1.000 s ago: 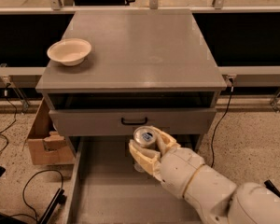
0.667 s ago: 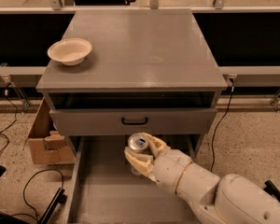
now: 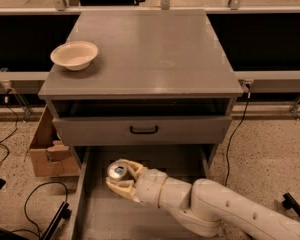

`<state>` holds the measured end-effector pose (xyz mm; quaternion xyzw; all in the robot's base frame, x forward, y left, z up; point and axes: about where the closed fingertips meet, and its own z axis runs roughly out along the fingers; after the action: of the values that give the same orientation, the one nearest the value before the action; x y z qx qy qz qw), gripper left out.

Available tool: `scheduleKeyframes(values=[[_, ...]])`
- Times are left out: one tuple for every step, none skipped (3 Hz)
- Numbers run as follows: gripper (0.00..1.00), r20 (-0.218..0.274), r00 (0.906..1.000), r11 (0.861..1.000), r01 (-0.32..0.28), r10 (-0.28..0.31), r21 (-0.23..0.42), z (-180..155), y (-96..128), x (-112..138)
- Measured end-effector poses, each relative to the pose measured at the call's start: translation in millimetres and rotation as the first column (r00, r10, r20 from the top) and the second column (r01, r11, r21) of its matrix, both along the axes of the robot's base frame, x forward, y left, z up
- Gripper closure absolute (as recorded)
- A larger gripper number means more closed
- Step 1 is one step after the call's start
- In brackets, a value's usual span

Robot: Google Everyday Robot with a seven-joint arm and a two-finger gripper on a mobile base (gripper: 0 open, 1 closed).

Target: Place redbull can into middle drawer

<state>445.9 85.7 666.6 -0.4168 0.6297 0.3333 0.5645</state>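
The redbull can (image 3: 117, 172) shows its shiny metal top and pull tab. My gripper (image 3: 122, 180) is shut on it, cream fingers around its body. The gripper holds the can inside the pulled-out middle drawer (image 3: 97, 214), a wide grey tray with low side walls, over its back left part. The can's lower body is hidden by the fingers, so I cannot tell whether it touches the drawer floor. My white arm reaches in from the lower right.
A cream-white bowl (image 3: 74, 55) sits on the grey cabinet top (image 3: 150, 49) at the left. A grey drawer front with a black handle (image 3: 144, 130) is just above the can. A cardboard box (image 3: 47, 151) and cables lie on the floor left of the cabinet.
My gripper has moved left and down with the can, deeper into the open drawer. The bowl and cabinet have not moved.
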Motion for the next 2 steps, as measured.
scheduleKeyframes(values=[[1.0,-0.013,0.9952,0.995,-0.097,0.097,0.004,-41.7,34.0,-0.8],[1.0,-0.056,0.9826,0.984,-0.177,0.177,0.008,-83.4,63.3,-6.0]])
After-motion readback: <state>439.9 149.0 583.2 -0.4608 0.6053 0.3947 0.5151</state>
